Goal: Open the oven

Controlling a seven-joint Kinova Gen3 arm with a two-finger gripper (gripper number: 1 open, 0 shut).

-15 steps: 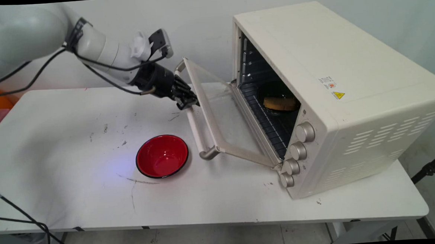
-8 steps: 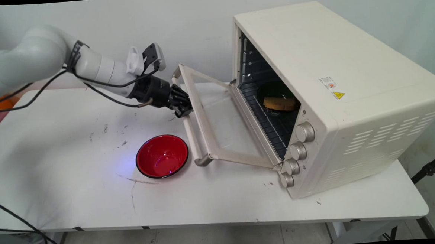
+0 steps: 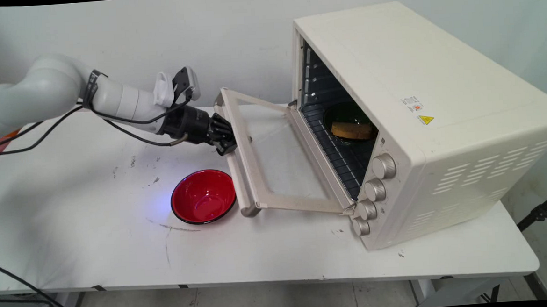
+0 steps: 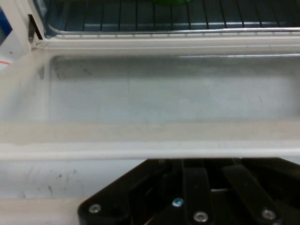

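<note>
Two black fingers of the gripper (image 3: 228,144) are clamped on the oven door's handle (image 3: 237,174), the glass door (image 3: 273,158) hanging nearly flat. Just beside it sits a red bowl (image 3: 203,196); inside the toaster oven (image 3: 417,118) rests bread (image 3: 353,130) on a dark plate (image 3: 344,114).

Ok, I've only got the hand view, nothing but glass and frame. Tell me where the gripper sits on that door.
Observer: The gripper is at the far half of the handle; the door is tilted partway down.
Operator: Give me what's near it.
Observer: A red bowl stands on the table, just beside the handle's near end.
Operator: Now the oven's inside.
Observer: In the oven, a dark dish with a yellow-brown piece of food sits on the rack.
</note>
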